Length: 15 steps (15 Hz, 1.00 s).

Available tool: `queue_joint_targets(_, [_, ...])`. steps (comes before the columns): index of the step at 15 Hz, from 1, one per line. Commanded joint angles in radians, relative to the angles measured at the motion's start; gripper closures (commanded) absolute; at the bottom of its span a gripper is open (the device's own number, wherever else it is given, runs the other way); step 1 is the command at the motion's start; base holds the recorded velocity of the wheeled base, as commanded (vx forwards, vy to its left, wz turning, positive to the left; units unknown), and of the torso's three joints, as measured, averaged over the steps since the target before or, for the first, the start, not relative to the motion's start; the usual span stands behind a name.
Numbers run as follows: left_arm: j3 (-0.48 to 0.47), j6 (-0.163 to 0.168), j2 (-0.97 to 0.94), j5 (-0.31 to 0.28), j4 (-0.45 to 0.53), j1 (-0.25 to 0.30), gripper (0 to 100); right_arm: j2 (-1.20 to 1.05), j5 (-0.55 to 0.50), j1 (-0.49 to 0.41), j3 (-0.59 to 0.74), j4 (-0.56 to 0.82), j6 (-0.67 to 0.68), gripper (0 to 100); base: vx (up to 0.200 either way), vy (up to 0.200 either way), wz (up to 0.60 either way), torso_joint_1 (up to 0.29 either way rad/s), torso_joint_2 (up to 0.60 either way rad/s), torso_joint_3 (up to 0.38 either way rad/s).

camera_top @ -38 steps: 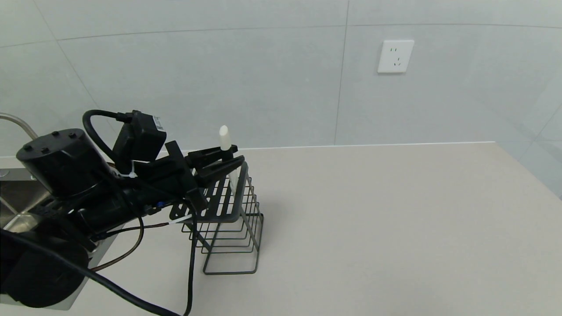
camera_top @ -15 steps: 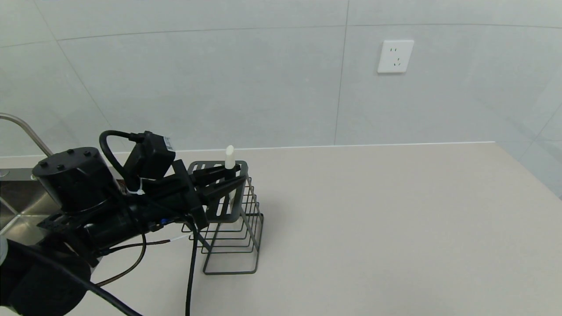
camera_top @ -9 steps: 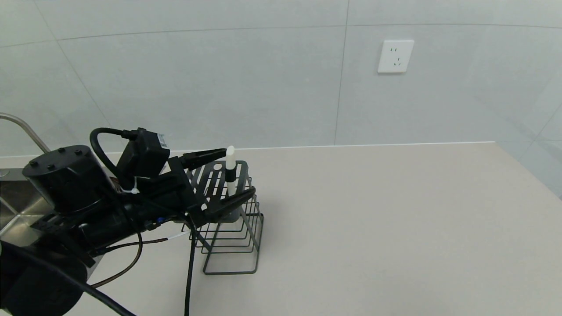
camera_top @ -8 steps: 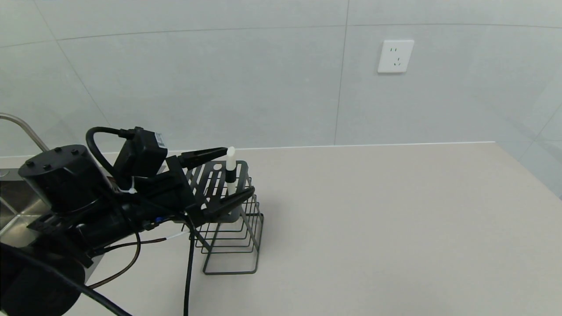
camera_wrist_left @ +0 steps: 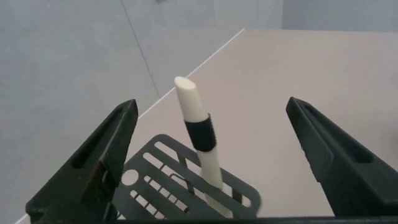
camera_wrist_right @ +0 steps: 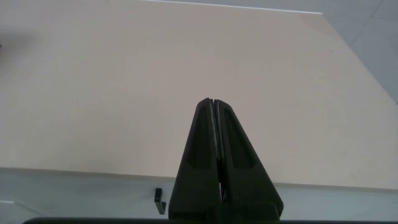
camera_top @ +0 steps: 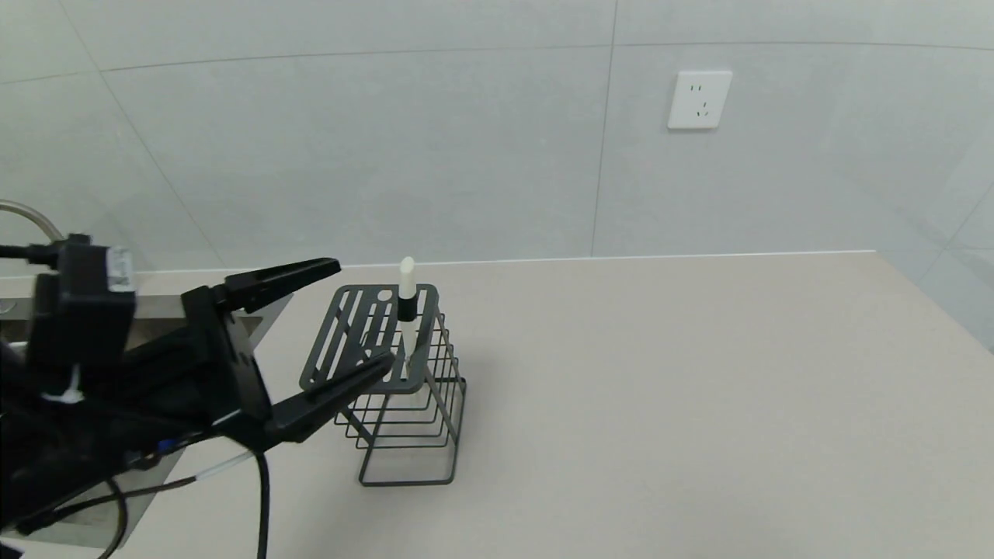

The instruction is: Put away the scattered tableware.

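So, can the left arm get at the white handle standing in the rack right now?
Probably yes: the left gripper is open facing the rack, the white handle sticks up clear above it, and nothing stands between them.

The left arm [camera_top: 116,373] holds its jaws spread wide; the right jaws are pressed together.

Wire rack [camera_top: 404,419] stood on countertop [camera_top: 660,373] toward left end. Slotted plate [camera_top: 353,341] capped rack top, barring entry from above except through slots. White handle [camera_top: 406,299] with black band rose upright through plate's right side. Left gripper [camera_top: 363,314] sat left of rack, fingers spread wide, handle just beyond fingertips, apart from both. Broad stretch of countertop right of rack and in front of it gave passage. Wall [camera_top: 466,140] closed off space close behind rack; wall socket [camera_top: 700,98] high, well apart.
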Motion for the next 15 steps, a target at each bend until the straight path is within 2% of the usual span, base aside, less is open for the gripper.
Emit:
queue_joint_targets(1, [0.223,0.0,-0.43,-0.001,0.063,0.047,0,0.0,0.0,0.0,0.0,0.0,0.0,100,0.0,0.0,0.0,0.0,0.0,0.0])
queue_joint_targets(2, [0.251,-0.003,-0.574,-0.001,0.148,0.078,0,0.0,0.0,0.0,0.001,0.0,0.0,100,0.0,0.0,0.0,0.0,0.0,0.0])
queue_joint_targets(4, [0.275,-0.003,-0.841,0.0,0.422,0.096,0,0.0,0.0,0.0,0.001,0.0,0.0,100,0.0,0.0,0.0,0.0,0.0,0.0])
queue_joint_targets(5, [0.284,-0.003,-0.976,0.005,0.587,0.097,0,0.0,0.0,0.0,0.0,0.0,0.0,100,0.0,0.0,0.0,0.0,0.0,0.0])
queue_joint_targets(6, [0.288,-0.004,-1.207,0.025,0.87,0.097,0,0.0,0.0,0.0,0.0,0.0,0.003,100,0.0,0.0,0.0,0.0,0.0,0.0])
queue_joint_targets(7, [0.292,0.017,-1.315,0.042,1.041,0.099,0,0.0,0.0,0.0,0.001,0.0,0.006,100,0.0,0.0,0.0,0.0,0.0,0.0])
queue_joint_targets(8, [0.324,0.054,-1.29,0.062,1.013,0.099,0,0.0,0.0,0.0,0.001,0.0,0.006,100,0.0,0.0,0.0,0.0,0.0,0.0])
queue_joint_targets(9, [0.337,0.042,-1.295,0.097,1.008,0.099,0,0.0,0.0,0.0,0.001,0.0,0.006,100,0.0,0.0,0.0,0.0,0.0,0.0])
queue_joint_targets(10, [0.337,0.031,-1.295,0.198,1.079,0.104,0,0.0,0.0,0.0,0.0,0.0,0.018,100,0.0,0.0,0.0,0.0,0.0,0.0])
queue_joint_targets(11, [0.335,0.005,-1.295,0.315,1.166,0.111,0,0.0,-0.001,0.0,0.0,0.001,0.043,100,0.0,0.0,0.0,0.0,0.0,0.0])
queue_joint_targets(12, [0.334,-0.046,-1.296,0.387,1.212,0.14,0,0.0,-0.001,0.0,0.001,0.003,0.052,100,0.0,0.0,0.0,0.0,0.0,0.0])
queue_joint_targets(13, [0.335,-0.109,-1.327,0.439,1.219,0.203,0,0.0,-0.001,0.0,0.001,0.003,0.053,100,0.0,0.0,0.0,0.0,0.0,0.0])
queue_joint_targets(14, [0.337,-0.13,-1.367,0.47,1.212,0.248,0,0.0,-0.001,0.0,0.001,0.003,0.053,100,0.0,0.0,0.0,0.0,0.0,0.0])
queue_joint_targets(15, [0.337,-0.139,-1.382,0.539,1.211,0.234,0,0.0,-0.001,0.0,0.001,0.003,0.052,100,0.0,0.0,0.0,0.0,0.0,0.0])
